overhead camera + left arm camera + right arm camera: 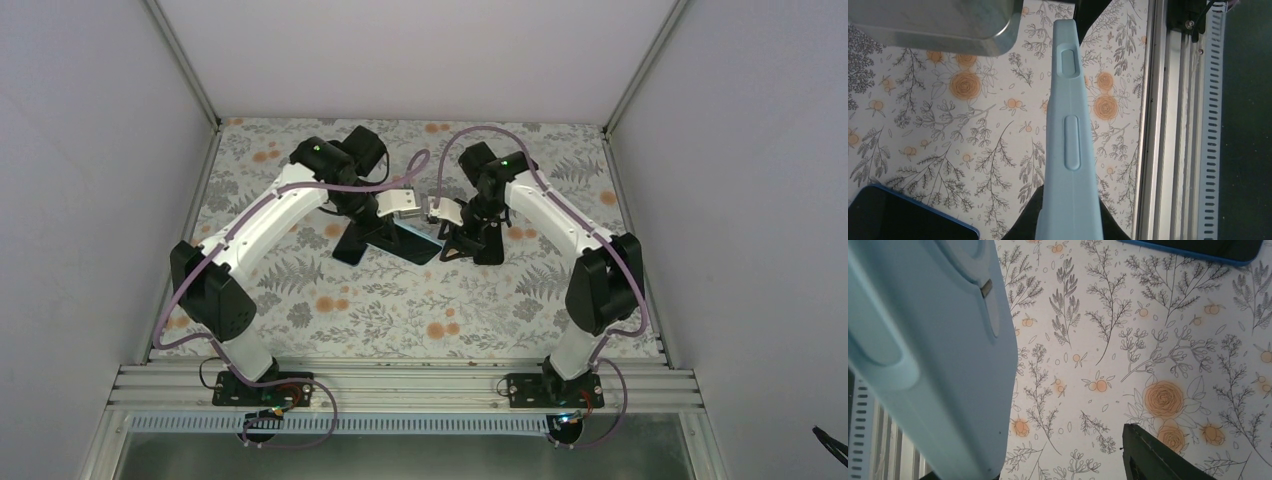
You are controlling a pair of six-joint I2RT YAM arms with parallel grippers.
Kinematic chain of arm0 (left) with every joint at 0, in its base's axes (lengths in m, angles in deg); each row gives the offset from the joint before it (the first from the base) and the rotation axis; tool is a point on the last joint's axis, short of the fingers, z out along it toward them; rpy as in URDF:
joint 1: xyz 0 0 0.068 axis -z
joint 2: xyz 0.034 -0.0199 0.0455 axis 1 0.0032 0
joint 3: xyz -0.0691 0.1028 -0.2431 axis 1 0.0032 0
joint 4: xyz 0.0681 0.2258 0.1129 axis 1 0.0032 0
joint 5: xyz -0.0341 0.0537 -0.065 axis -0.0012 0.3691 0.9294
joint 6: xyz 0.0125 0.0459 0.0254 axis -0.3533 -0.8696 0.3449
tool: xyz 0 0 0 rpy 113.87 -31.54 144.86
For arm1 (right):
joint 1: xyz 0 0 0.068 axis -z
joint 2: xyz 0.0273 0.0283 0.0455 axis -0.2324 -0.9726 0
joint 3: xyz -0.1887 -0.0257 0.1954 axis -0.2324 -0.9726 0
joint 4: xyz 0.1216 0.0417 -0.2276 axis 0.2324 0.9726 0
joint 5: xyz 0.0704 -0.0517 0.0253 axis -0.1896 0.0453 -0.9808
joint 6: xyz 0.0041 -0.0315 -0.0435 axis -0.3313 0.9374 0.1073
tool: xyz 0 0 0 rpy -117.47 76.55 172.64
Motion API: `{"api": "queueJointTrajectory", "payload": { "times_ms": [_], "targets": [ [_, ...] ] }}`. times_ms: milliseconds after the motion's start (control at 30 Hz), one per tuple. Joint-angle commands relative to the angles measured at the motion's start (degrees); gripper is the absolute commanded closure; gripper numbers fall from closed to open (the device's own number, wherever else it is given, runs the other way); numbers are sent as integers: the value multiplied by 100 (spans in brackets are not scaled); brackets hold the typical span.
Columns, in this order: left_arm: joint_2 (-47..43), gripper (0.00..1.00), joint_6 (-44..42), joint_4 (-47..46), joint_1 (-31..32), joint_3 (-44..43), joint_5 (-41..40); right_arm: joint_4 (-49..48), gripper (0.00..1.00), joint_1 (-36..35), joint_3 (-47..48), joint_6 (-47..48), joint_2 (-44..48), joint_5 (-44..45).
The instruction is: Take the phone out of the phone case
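Note:
My left gripper (392,210) is shut on the pale blue phone case (1070,150), which I hold edge-on above the table between black fingers (1025,225). The case also fills the left side of the right wrist view (933,355). The dark phone with a blue rim (400,242) lies flat on the table, separate from the case, and shows at the left wrist view's lower left (893,215) and the right wrist view's top (1198,247). My right gripper (441,212) is open, the case beside its left finger, its right finger (1153,455) well apart.
The flowered table cover (420,300) spreads around both arms. The aluminium rail (400,385) runs along the near edge and shows in the left wrist view (1168,125). A grey metal part of the right gripper (948,25) hangs close to the case.

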Motion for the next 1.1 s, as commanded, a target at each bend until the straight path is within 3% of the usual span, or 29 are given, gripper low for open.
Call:
{"api": "queueJointTrajectory", "payload": {
  "times_ms": [0, 300, 1067],
  "targets": [
    [-116, 98, -223, 27, 315, 45, 820, -163, 42, 90, 378, 98, -240, 105],
    [-266, 98, -316, 34, 637, 247, 1031, -128, 45, 185, 979, 96, -525, 217],
    [-461, 98, -511, 45, 977, 458, 1432, -180, 47, 447, 1240, 308, -762, 466]
  ]
}}
